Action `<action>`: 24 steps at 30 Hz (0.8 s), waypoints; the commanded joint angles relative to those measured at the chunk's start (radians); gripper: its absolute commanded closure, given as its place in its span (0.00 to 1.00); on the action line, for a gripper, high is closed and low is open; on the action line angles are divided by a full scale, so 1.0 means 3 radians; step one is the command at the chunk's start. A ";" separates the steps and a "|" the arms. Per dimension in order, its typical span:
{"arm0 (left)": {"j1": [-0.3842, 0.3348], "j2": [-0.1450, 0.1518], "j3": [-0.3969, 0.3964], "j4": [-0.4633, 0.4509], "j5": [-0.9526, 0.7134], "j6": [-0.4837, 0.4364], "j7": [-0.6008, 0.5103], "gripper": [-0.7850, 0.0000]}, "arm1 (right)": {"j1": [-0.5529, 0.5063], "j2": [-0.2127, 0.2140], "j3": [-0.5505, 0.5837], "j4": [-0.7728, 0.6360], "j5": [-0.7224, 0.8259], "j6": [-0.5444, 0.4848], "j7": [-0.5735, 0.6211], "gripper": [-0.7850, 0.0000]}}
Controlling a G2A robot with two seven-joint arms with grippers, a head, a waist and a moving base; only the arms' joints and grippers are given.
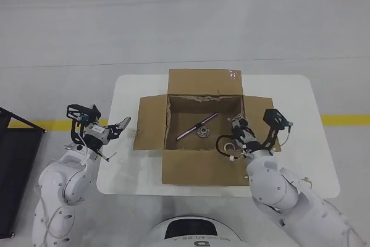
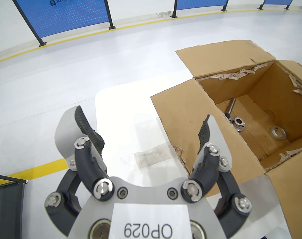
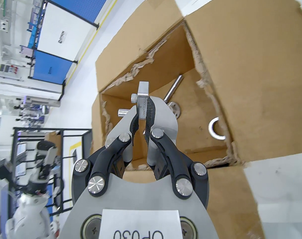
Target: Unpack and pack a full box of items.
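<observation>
**Metal block pinched over the open box**

At nine o'clock of the box, over the white rounded table (image 1: pixel 283 99): left gripper (image 2: pixel 143 115), fingers spread wide, nothing between them, clear of the cardboard.

At table centre: open brown cardboard box (image 1: pixel 191 167), all four flaps folded outward, torn paper edging along the rim.

On the box floor, near the middle: slim silver metal rod (image 1: pixel 197 125), lying slantwise from eight o'clock to two o'clock. Just beside it, at its five o'clock: flanged silver metal collar (image 1: pixel 202 131); touching or not, cannot tell. Farther toward three o'clock on the same floor: plain silver metal ring (image 2: pixel 277 133), apart from the collar.

Over the opening's three o'clock side: right gripper (image 3: pixel 143 111), fingers drawn close, clamped on a small silver metal block (image 3: pixel 142 98) with a round-headed pin at its side, held clear of the floor.
</observation>
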 commanded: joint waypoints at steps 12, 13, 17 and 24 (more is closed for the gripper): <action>0.0000 0.0000 0.0000 0.0000 0.0000 0.0000 0.0000 0.00 | -0.0744 0.0039 0.2211 0.0519 0.1264 0.0277 0.0276 1.00; 0.0000 0.0000 0.0000 0.0000 0.0000 0.0000 0.0000 0.00 | -0.0743 0.0043 0.2248 0.0595 0.1197 0.0371 0.0261 1.00; 0.0000 0.0000 0.0000 0.0000 0.0000 0.0000 0.0000 0.00 | -0.0691 0.0040 0.2235 0.0789 0.1162 0.0546 0.0387 1.00; 0.0000 0.0000 0.0000 0.0000 0.0000 0.0000 0.0000 0.00 | -0.0373 0.0094 0.1950 0.1280 0.0892 0.0546 0.0882 1.00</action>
